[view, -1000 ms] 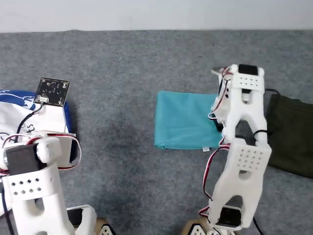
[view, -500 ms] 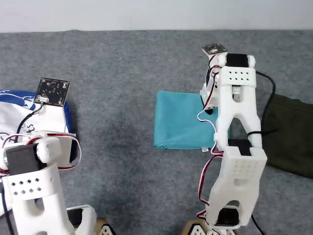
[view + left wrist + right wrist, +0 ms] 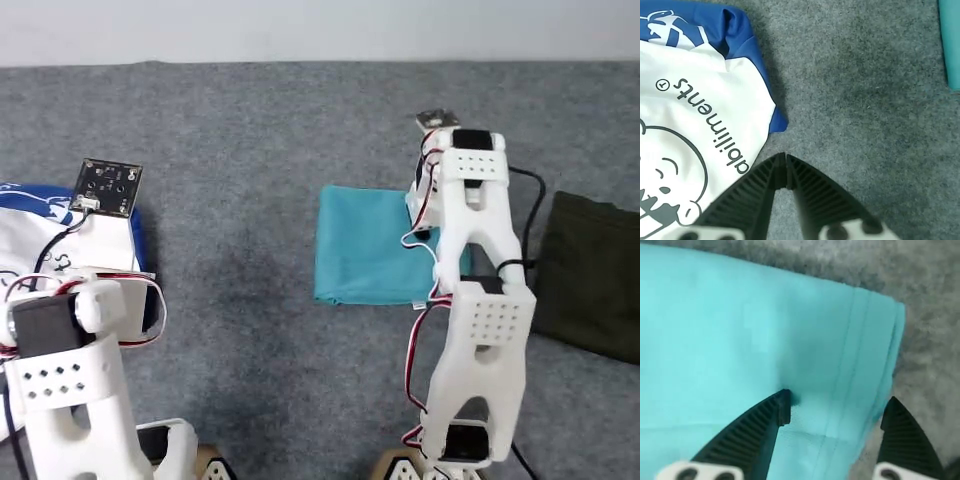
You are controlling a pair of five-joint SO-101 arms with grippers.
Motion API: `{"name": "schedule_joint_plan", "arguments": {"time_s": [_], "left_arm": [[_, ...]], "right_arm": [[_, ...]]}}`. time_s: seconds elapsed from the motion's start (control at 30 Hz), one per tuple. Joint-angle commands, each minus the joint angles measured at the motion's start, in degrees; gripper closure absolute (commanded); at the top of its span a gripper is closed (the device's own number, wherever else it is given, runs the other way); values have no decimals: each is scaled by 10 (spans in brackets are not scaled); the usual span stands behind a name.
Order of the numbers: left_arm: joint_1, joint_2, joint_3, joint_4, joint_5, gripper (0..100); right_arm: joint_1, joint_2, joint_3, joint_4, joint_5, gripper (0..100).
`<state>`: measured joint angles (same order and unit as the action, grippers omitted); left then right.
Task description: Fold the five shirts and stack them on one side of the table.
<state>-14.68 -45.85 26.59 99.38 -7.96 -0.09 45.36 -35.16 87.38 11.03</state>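
**Materials and finish, all views**

Table cover (image 3: 250, 130): grey carpet-like textile, rough, fibrous, matt.
Teal shirt (image 3: 730, 325): thin cloth, smooth, matt; stitched hem line along one edge.
White and blue shirt (image 3: 705, 105): smooth knit cloth, matt, with flat black print.
Dark green shirt (image 3: 590, 280): cloth, dull, slightly rumpled.
Left arm (image 3: 70, 400) and right arm (image 3: 480, 340): white plastic shells, satin, with perforated panels.
Left gripper (image 3: 786, 159) and right gripper (image 3: 838, 401): black plastic, ribbed, matt.
Wires (image 3: 418, 200): smooth plastic insulation.
Circuit board (image 3: 107, 187): dark, flat.
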Motion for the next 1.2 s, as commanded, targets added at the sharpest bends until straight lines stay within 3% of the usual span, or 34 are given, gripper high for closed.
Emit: {"name": "schedule_joint_plan", "arguments": {"time_s": [0.0,0.1,0.2,0.27,0.33,0.43,0.63,0.77,0.97,1.17], "left_arm": [[2,3,-2,6,-7,994],[1,3,-2,6,-7,994],[0,3,-2,6,-7,994],[0,2,-2,6,-7,994],[0,2,-2,6,-7,994],[1,2,-2,6,-7,994],[3,-2,-3,8,-7,994],[3,-2,-3,8,-7,994],[3,-2,-2,7,-7,994],[3,0,-2,7,-7,994]], "right_arm": [[-17,12,-18,-4,-5,703],[-35,20,-19,26,-4,803],[-45,19,-19,58,-1,995],[-44,9,-19,81,-1,963],[-42,-9,-19,95,3,995],[-35,-55,-19,113,50,991],[-24,-124,-15,155,210,989],[17,-122,-18,135,375,988],[60,-107,-18,-28,605,988],[29,-105,-16,-178,677,988]]}}
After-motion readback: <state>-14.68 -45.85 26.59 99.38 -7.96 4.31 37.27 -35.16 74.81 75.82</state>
